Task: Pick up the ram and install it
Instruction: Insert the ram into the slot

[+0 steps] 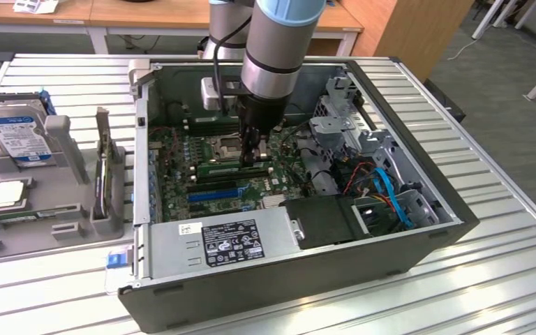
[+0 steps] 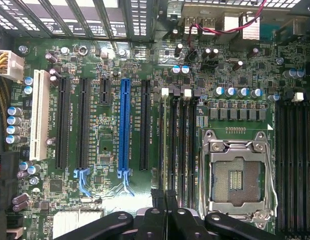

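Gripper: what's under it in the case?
Black memory slots on the green motherboard, beside the empty processor socket. The gripper hides one end of the slots.

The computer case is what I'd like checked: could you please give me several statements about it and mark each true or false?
1. The end effector reaches down inside the open computer case, over the motherboard. True.
2. The hard drive with the blue label is mounted inside the case. False: it stands on the gray tray outside the case, at the exterior view's left.
3. The processor socket holds no chip. True.
4. The end effector is wide open. False: it is shut on the ram, at the memory slots beside the socket.
5. A card sits in the blue slot. False: that slot is empty.
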Robot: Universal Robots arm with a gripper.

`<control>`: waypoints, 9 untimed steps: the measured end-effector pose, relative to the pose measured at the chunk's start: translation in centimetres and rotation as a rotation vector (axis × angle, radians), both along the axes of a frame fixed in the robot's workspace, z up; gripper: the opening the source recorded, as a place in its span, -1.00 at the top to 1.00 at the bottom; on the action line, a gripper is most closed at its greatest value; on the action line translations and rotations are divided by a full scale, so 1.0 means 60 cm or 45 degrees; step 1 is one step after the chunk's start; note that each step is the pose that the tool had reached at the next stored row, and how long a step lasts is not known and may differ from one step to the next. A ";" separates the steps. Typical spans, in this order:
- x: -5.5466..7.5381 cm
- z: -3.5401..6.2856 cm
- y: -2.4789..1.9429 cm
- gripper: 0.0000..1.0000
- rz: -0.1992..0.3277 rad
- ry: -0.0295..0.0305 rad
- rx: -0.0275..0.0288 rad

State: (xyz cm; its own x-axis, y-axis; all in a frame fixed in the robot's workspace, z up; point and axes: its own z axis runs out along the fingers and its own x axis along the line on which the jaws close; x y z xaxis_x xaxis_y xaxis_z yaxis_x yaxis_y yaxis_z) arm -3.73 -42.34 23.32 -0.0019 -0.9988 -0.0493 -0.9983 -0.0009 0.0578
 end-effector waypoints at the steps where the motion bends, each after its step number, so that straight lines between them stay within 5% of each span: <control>1: 0.000 0.000 -0.0001 0.77 0.000 -0.0001 0.0003; 9: 0.000 -0.002 -0.0013 0.77 0.000 0.0000 0.0001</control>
State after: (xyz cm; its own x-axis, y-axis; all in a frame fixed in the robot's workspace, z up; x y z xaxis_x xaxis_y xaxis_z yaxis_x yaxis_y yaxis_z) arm -3.72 -42.42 23.21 -0.0019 -0.9988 -0.0494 -0.9983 -0.0009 0.0578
